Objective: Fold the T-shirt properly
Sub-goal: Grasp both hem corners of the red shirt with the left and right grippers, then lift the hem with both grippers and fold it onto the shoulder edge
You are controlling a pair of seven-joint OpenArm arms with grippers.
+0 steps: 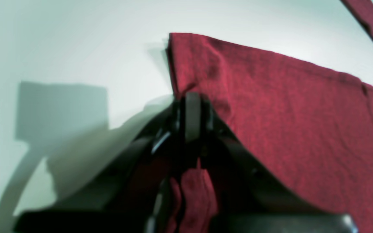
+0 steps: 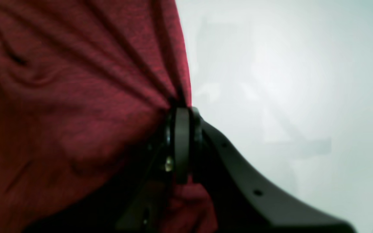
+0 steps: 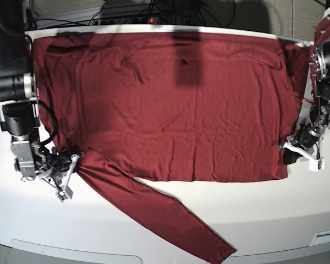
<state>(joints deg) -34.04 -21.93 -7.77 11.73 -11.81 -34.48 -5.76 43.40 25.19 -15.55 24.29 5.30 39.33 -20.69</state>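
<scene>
We see the white worktop (image 3: 154,220) filling the base view, and the shirt (image 3: 176,104) lies spread flat across its far half, dark red and plain. Its body reaches from the worktop's left side almost to the right edge, with the far hem running along the back edge. One long sleeve (image 3: 159,214) runs out from the body's lower left corner and slants across the bare near part of the worktop toward the front right, its cuff close to the front edge.

We find the right claw (image 3: 71,159) at the left of the base view, closed on the shirt where the sleeve meets the body. In the right wrist view (image 2: 181,110) the cloth gathers into folds that fan out from the pinch point.

We find the left claw (image 3: 289,147) at the right of the base view, closed on the shirt's right edge just behind the lower right corner. In the left wrist view (image 1: 191,97) red cloth bunches between the shut jaws, and a straight edge of the shirt (image 1: 287,113) lies flat beyond it.
</scene>
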